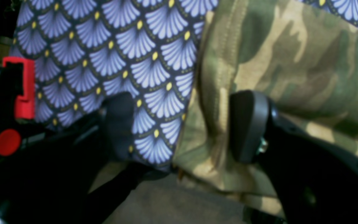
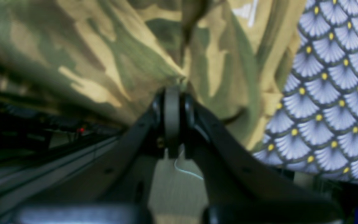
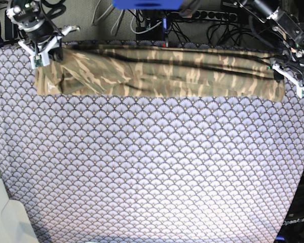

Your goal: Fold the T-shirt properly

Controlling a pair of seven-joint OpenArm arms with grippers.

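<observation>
T-shirt [image 3: 157, 73] lies as a long strip along the tabletop's [image 3: 152, 167] far edge. Right claw [image 2: 172, 90] pinches one end; left claw [image 1: 182, 124] gapes empty over the other hem. I'd clamp left before lifting, keeping it taut.

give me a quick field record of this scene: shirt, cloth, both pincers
shirt: camouflage T-shirt, folded into a long band across the far edge of the table
surface: fan-scale tablecloth, lavender-grey
right pincer: shut on a bunch of T-shirt fabric at one end
left pincer: open, straddling the shirt's hemmed edge at the other end, one finger over tablecloth, one over the shirt
fold state: not finished
</observation>
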